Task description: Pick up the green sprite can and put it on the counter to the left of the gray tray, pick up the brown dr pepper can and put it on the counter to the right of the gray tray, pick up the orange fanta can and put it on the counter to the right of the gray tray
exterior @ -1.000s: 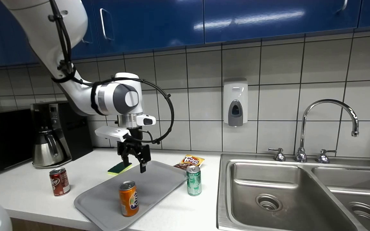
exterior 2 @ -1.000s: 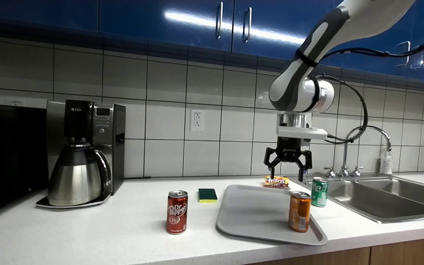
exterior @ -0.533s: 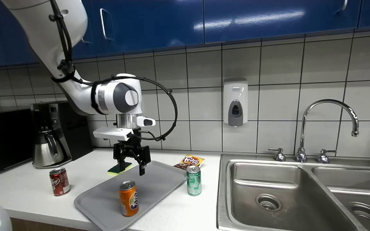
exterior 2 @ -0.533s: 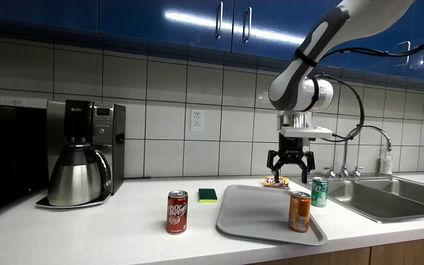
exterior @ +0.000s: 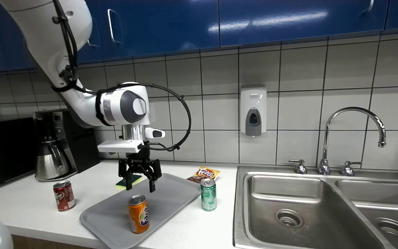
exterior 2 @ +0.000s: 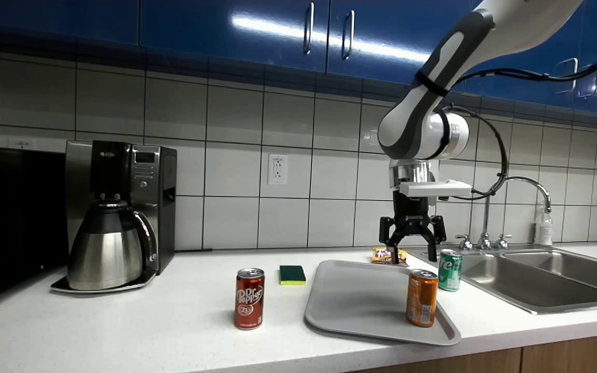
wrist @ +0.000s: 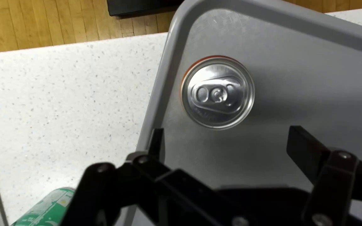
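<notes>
From our left: Dr Pepper can (exterior 2: 250, 299), bench (exterior 2: 284, 311) showing between it and the gray tray (exterior 2: 350, 305); gripper (exterior 2: 413, 256) above the tray, jaws spread; Fanta can (exterior 2: 422, 299) just inside the rim (wrist: 160, 84); Sprite can (exterior: 208, 194) between tray and sink (exterior: 239, 207).

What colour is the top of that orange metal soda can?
Silver; the orange soda can's top shows best in the wrist view.

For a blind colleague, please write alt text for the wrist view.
A silver-topped orange metal can stands on a gray round-cornered tray, seen from above, clear of the open black gripper. Lower left: part of a green metal can on speckled white counter.
</notes>
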Tool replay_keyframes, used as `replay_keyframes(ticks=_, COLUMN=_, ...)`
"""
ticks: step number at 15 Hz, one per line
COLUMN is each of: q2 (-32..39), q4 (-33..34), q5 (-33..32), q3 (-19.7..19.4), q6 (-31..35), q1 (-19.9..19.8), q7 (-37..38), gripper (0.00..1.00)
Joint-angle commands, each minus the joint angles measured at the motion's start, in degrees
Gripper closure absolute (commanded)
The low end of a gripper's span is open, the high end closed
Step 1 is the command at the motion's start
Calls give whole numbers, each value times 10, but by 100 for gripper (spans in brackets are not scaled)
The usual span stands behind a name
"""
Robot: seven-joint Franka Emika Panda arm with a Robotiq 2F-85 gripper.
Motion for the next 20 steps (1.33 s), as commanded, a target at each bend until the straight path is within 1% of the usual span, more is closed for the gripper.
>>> replay_keyframes(ticks=1, q2=-13, q4=-18, q5=-26, q3=11, q6=10, q1=-4, q7=-6, gripper=0)
replay_keyframes(ticks=4, q2=-13, q4=-28, q5=-35, q3=14, q6=19, q1=-4, q7=-8, gripper=0)
replay_keyframes(ticks=15, q2=-19, q4=-71, q5=-26, q3=17, q6=69, q1=-4, q7=-13, gripper=0)
replay_keyframes(ticks=20, q2=-17, q4=-85, q5=-23, q3=16, q6=72, q1=-5, q7=-15, gripper=0)
